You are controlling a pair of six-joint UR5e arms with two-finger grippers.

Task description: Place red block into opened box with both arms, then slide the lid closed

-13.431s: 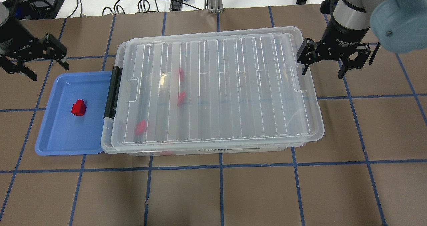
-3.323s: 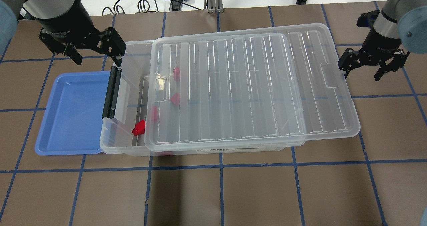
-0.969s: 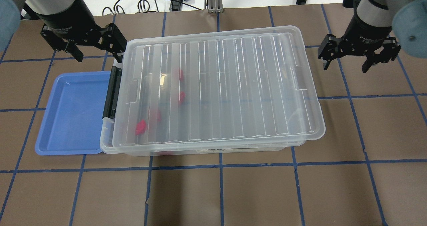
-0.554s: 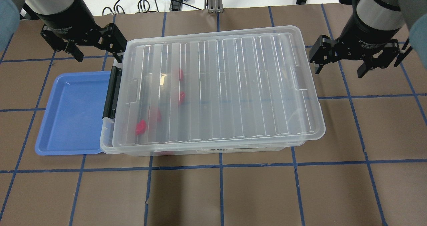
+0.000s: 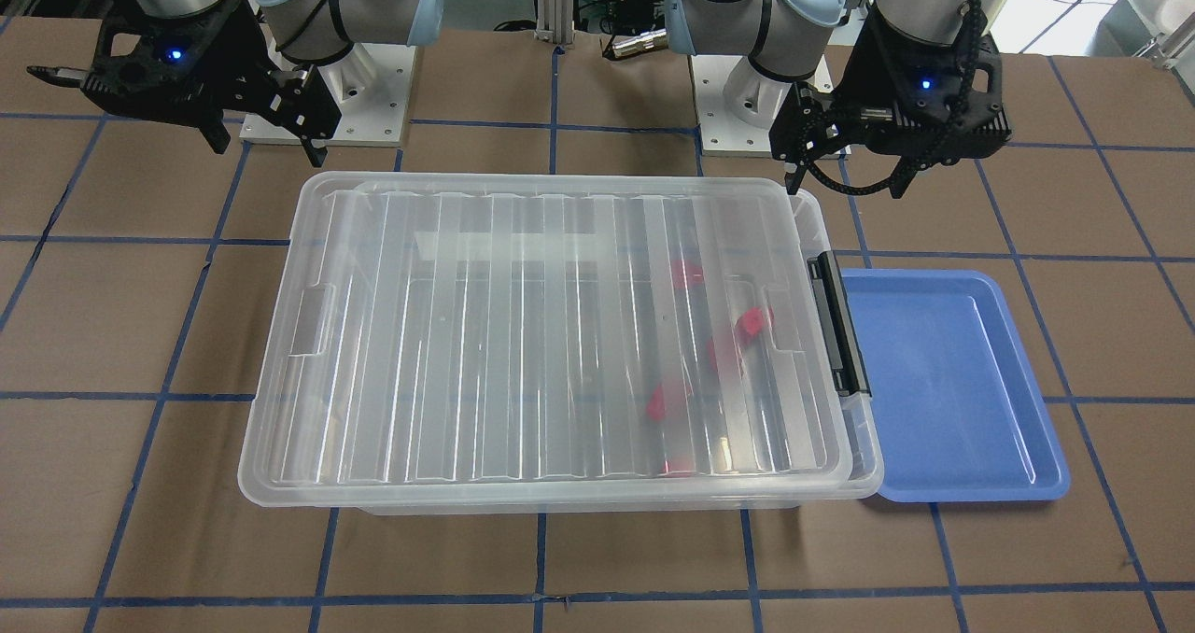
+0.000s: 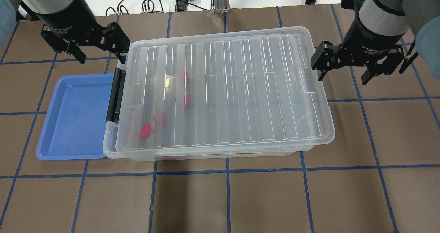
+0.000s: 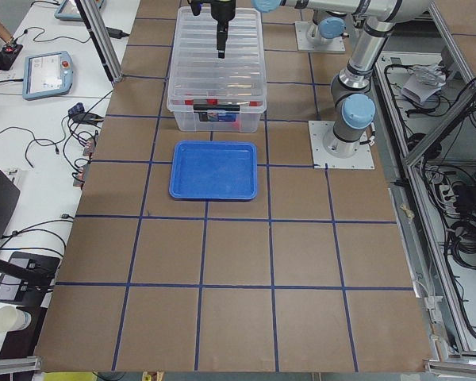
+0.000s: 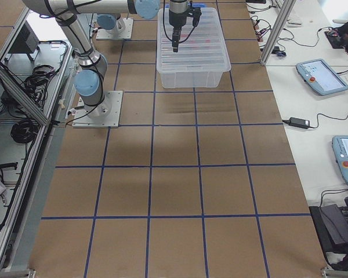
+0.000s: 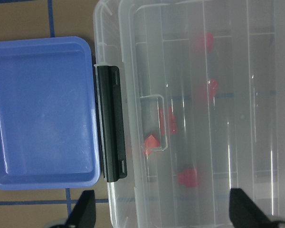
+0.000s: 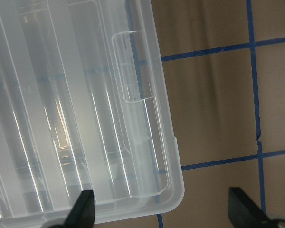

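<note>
Where the front-facing camera looks down on the brown table gridded with blue tape, a large ribbed clear plastic lid lies over the big translucent rectangular storage box, whose rim shows past it only at the end bearing the black bar clasp; several small bright red blocks lie inside near that end, blurred through the lid, and which one is the task's own I cannot tell; a shallow blue plastic tray sits just beside the clasp; the left gripper hangs by the lid's clasp-end corner with its black fingers spread wide around nothing, and the right gripper hangs likewise at the opposite short end; from overhead, white lettering on the right gripper's body begins "2F Adaptive", the left one's print is too small to read, as is the dark print on a label strip along the box's long wall, and whether either near finger touches the lid is unclear; the left side view shows the near arm reaching over the box and a blue-edged tablet on a white bench, the right side view the other arm over the box's far end; the left wrist camera frames the clasp, tray and red blocks between parted fingertips; the right wrist camera shows the lid's rounded corner and rectangular recess between equally parted fingertips
</note>
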